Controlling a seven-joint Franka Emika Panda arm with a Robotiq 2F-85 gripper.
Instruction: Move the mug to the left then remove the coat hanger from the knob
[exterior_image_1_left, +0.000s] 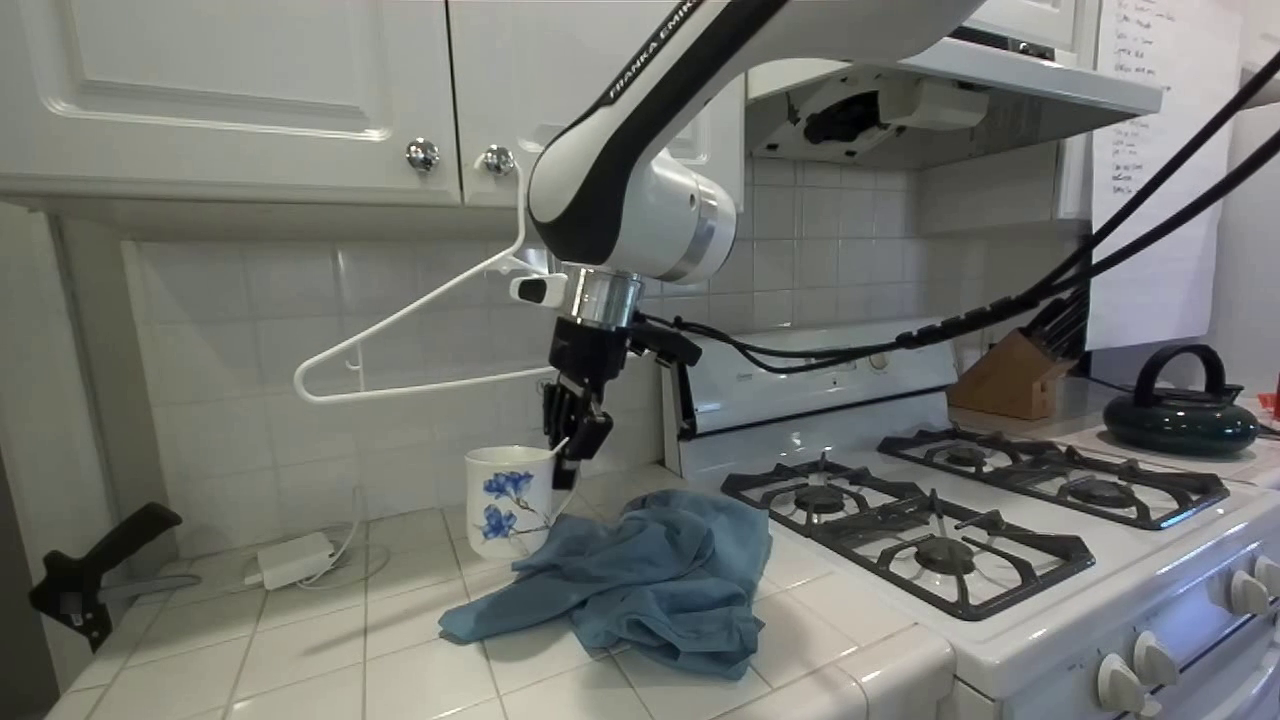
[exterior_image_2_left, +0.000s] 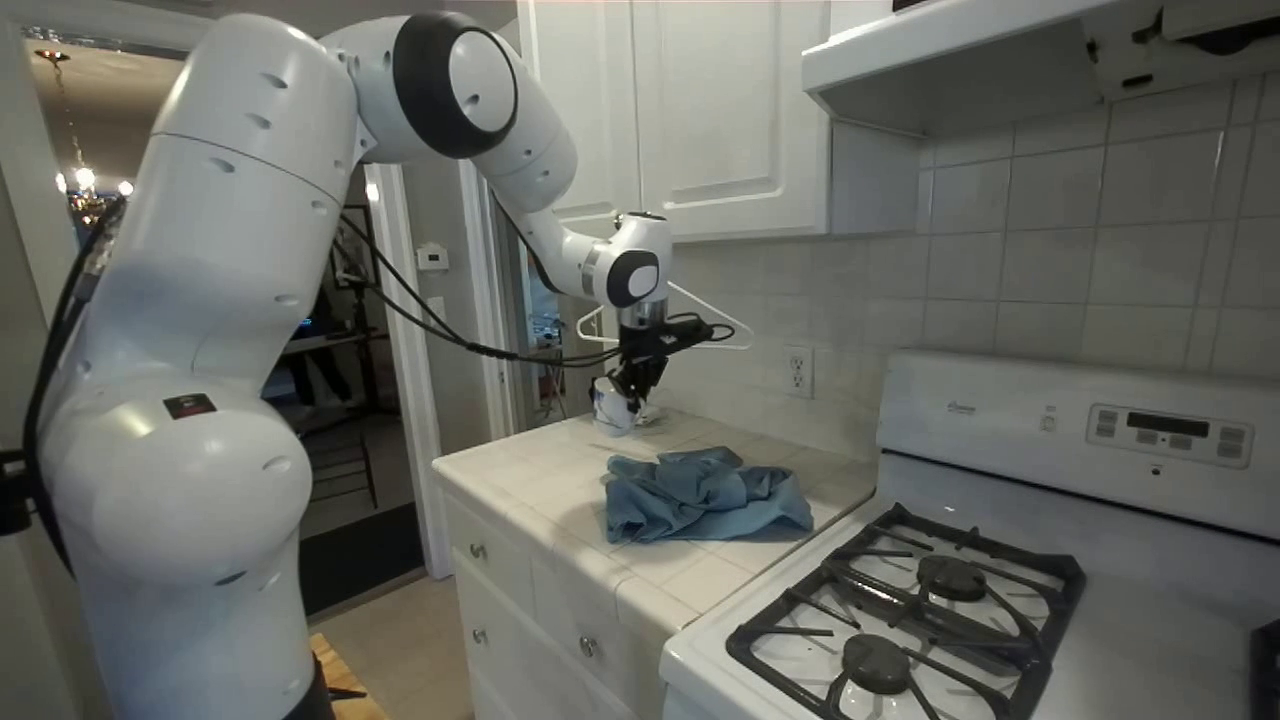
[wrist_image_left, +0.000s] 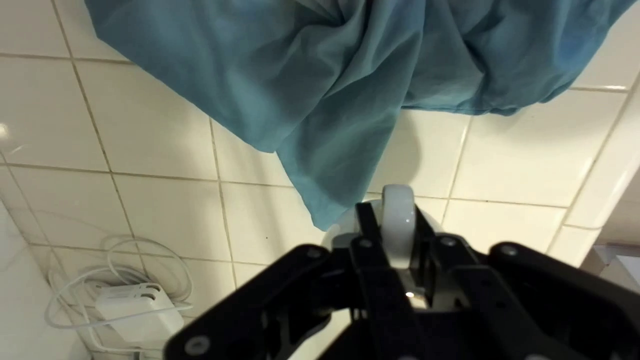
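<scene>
The white mug (exterior_image_1_left: 508, 500) with blue flowers stands roughly upright at the tiled counter, and also shows in an exterior view (exterior_image_2_left: 613, 408). My gripper (exterior_image_1_left: 568, 465) points down on the mug's handle side. In the wrist view the mug's handle (wrist_image_left: 398, 230) lies between the fingers of my gripper (wrist_image_left: 395, 215), which are closed on it. I cannot tell whether the mug's base touches the counter. The white coat hanger (exterior_image_1_left: 400, 318) hangs by its hook on the knob (exterior_image_1_left: 497, 160), above and behind the mug. The arm hides its right part. The hanger also shows in an exterior view (exterior_image_2_left: 708, 303).
A crumpled blue cloth (exterior_image_1_left: 660, 590) lies beside the mug, its corner close to it in the wrist view (wrist_image_left: 325, 100). A white charger with cable (exterior_image_1_left: 292, 560) and a black clamp-like tool (exterior_image_1_left: 95, 570) are at the left. The stove (exterior_image_1_left: 830, 590) is at the right.
</scene>
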